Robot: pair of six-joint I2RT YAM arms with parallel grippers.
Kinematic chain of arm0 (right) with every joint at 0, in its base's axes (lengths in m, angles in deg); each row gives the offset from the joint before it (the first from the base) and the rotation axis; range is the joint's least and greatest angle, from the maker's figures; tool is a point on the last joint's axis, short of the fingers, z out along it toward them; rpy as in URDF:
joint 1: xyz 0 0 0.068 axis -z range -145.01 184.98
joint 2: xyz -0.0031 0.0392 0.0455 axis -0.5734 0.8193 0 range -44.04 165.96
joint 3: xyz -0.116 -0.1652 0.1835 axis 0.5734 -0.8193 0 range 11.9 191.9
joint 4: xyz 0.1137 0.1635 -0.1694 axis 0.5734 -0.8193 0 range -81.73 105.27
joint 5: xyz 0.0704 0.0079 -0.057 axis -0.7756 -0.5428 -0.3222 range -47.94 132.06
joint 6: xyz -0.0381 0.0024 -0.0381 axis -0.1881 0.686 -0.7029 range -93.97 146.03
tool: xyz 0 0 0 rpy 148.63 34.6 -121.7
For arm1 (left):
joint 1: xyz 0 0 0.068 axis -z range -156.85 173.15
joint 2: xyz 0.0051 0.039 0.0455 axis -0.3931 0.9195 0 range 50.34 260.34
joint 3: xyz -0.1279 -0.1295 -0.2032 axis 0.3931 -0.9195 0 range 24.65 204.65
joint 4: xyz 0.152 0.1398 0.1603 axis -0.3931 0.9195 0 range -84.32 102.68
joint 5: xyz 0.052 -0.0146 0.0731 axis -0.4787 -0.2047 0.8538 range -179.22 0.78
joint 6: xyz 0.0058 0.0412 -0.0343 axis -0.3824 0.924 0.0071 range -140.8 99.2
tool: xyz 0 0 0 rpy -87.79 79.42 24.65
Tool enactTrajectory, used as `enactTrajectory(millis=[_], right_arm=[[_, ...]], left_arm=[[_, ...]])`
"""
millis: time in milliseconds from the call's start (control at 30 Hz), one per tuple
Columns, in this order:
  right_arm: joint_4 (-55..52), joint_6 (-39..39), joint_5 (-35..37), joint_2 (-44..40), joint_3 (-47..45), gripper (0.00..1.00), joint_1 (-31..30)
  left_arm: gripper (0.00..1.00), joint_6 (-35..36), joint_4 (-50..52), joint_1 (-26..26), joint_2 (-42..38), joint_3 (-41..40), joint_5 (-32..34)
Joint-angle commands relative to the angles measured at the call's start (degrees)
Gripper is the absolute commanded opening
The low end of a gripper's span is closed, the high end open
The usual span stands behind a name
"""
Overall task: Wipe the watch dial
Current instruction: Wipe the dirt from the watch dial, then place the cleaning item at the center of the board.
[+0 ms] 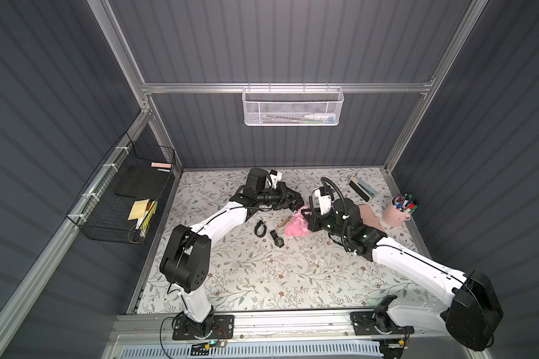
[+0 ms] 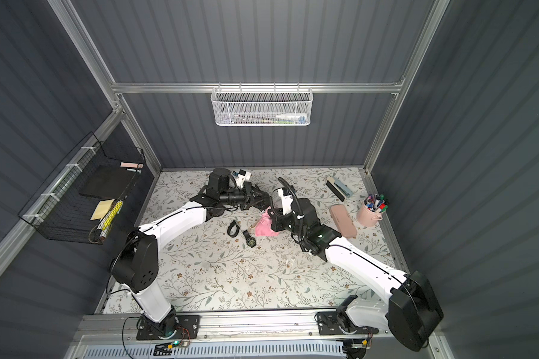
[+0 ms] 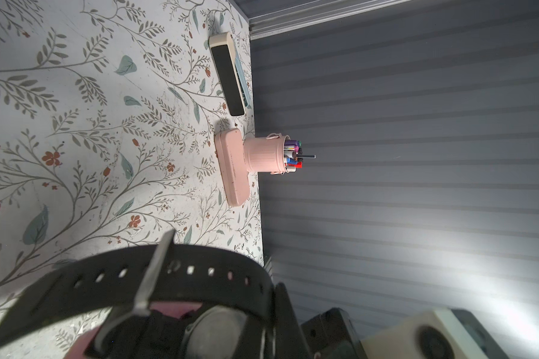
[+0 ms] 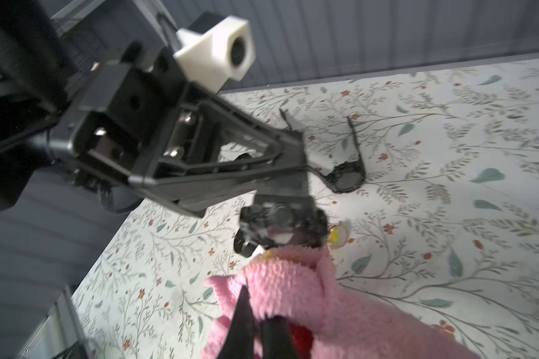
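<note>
Item 1: my left gripper (image 1: 297, 201), jaws closed on a black watch (image 4: 280, 217), held above the flowered table (image 1: 262, 279) near its far side

Item 2: my right gripper (image 4: 259, 323), jaws clamped on a bunched pink cloth (image 4: 293, 279). The cloth's upper edge touches the held watch from beneath, though I cannot tell whether it covers the dial

Item 3: second watch (image 1: 278, 240), flat on the table, dial up, near the cloth, with a curled black strap (image 1: 260, 227) just beside it

Item 4: pink pen pot (image 1: 394, 213) and pink case (image 1: 371, 217), side by side at the table's right edge
</note>
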Motion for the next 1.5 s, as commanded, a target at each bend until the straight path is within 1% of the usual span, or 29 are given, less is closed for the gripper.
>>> enactTrajectory(millis=[0,133,267,333,400,467,533,700,900,967,1067,1200,1300,1367,1467], right_arm=[[3.52,-1.64,-2.84,2.39,3.0,0.0,-0.28],[3.35,-1.29,-0.31,6.05,5.33,0.0,-0.33],[2.86,0.96,7.55,8.61,6.2,0.0,-0.25],[3.08,1.88,10.0,8.74,5.69,0.0,0.43],[3.22,4.61,10.92,8.41,4.72,0.0,2.31],[3.87,6.84,9.73,7.78,3.05,0.0,4.54],[2.91,6.78,10.42,6.97,2.3,0.0,5.51],[-2.18,5.99,10.48,4.99,2.48,0.0,6.07],[-2.4,5.24,7.09,-0.12,-1.36,0.0,6.12],[-2.04,4.11,3.87,-1.62,-2.53,0.0,6.07],[-0.72,3.82,0.11,-2.06,-3.54,0.0,5.84],[-0.02,3.44,-1.36,-1.99,-3.45,0.0,5.77],[-2.04,3.2,0.17,-1.49,-2.31,0.0,5.73],[-5.05,3.02,3.25,-1.37,-1.25,0.0,5.78],[-9.46,1.99,8.18,-0.8,0.22,0.0,5.86]], left_arm=[[0.0,0.29,-0.38,0.39,0.72,1.86,-1.35],[0.0,0.34,-0.51,0.37,0.24,1.51,-1.37],[0.0,0.64,-0.37,0.4,-0.25,1.36,-1.31],[0.0,0.96,0.23,0.39,-0.62,0.92,-1.25],[0.0,1.11,0.54,0.43,-0.86,0.57,-1.47],[0.0,1.08,0.45,0.36,-0.9,0.3,-1.58],[0.0,1.13,0.37,0.42,-0.74,0.45,-1.65],[0.0,1.13,0.37,0.3,-0.4,0.73,-1.65],[0.0,1.31,0.37,0.3,-0.47,0.81,-1.57],[0.0,1.24,0.37,0.35,-0.47,0.72,-1.57],[0.0,1.27,0.45,0.31,-0.62,0.31,-1.36],[0.0,1.36,0.8,0.19,-1.12,-0.86,-0.96],[0.0,2.67,3.7,-1.62,-2.29,-2.98,0.16],[0.0,4.66,7.5,-4.48,-3.87,-5.29,1.73],[0.0,6.0,10.55,-9.63,-5.87,-9.45,2.56]])
